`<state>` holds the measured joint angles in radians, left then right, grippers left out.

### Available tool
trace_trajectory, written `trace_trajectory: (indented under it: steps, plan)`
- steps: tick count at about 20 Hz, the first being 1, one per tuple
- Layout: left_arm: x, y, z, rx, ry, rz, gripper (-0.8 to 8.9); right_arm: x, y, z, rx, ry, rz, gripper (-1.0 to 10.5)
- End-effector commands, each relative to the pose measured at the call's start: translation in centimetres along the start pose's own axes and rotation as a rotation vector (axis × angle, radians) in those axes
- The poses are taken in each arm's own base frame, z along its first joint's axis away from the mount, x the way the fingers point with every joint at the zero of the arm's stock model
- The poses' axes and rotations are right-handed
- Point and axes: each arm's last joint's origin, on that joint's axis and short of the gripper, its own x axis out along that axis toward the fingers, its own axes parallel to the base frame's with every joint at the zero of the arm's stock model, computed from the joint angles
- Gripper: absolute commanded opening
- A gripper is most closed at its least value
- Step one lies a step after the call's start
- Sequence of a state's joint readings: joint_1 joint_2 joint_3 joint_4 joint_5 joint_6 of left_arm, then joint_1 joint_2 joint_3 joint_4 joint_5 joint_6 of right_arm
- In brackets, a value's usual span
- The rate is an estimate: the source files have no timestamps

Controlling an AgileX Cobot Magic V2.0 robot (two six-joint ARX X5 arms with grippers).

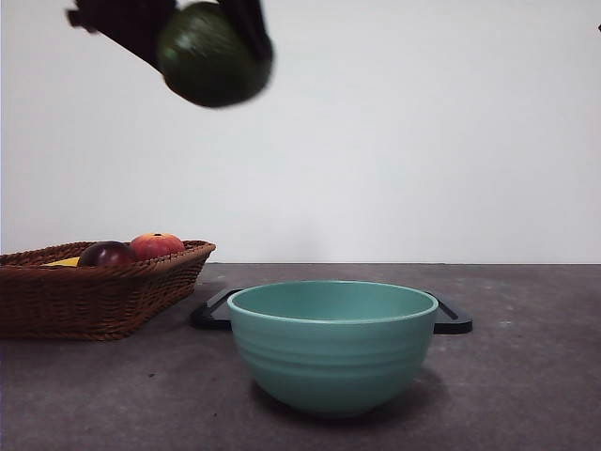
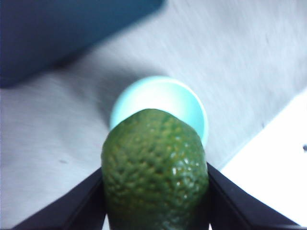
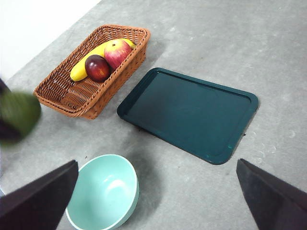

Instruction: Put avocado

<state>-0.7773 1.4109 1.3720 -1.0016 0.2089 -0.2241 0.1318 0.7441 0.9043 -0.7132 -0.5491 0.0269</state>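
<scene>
The avocado (image 1: pixel 213 54) is dark green with bumpy skin and hangs high in the air at the upper left of the front view. My left gripper (image 2: pixel 154 191) is shut on the avocado (image 2: pixel 154 170), its black jaws pressed against both sides. It hangs above and to the left of the teal bowl (image 1: pixel 332 343), which also shows beyond the fruit in the left wrist view (image 2: pixel 165 96). In the right wrist view the avocado (image 3: pixel 19 112) is a blurred green shape at the edge. My right gripper (image 3: pixel 156 201) is open, high above the table, holding nothing.
A wicker basket (image 3: pixel 67 98) holds a banana (image 3: pixel 91 57), a dark maroon fruit (image 3: pixel 97 68) and a red-orange fruit (image 3: pixel 117 52); it stands at the left (image 1: pixel 94 296). A dark green tray (image 3: pixel 189 112) lies behind the bowl (image 3: pixel 103 191).
</scene>
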Motion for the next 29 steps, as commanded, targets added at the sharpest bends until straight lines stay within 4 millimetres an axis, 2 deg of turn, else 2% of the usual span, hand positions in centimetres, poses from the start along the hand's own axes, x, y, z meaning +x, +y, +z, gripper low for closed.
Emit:
trace_trajectory:
  steps: [1,8,11,14,17,29]
  plan:
    - [2.3,-1.3,0.6,0.033,0.058,-0.015,2.12,-0.1,0.2,0.5,-0.019,-0.023,0.006,5.5]
    - [11.0,-2.2,1.5,0.066,0.187,0.006,2.13,-0.1,0.2,0.6,-0.025,-0.035,0.006,5.5]
    - [14.0,-2.0,1.4,0.066,0.228,0.015,2.13,-0.1,0.2,0.6,-0.025,-0.035,0.006,5.5]
    - [16.2,-1.6,1.4,0.069,0.246,0.038,2.17,-0.1,0.2,0.6,-0.025,-0.035,0.006,5.5]
    - [17.3,-1.4,1.2,0.066,0.266,0.043,2.17,-0.1,0.2,0.6,-0.025,-0.035,0.006,5.5]
    - [18.0,-1.8,0.9,0.086,0.278,0.078,2.18,-0.1,0.2,0.6,-0.025,-0.034,0.006,5.5]
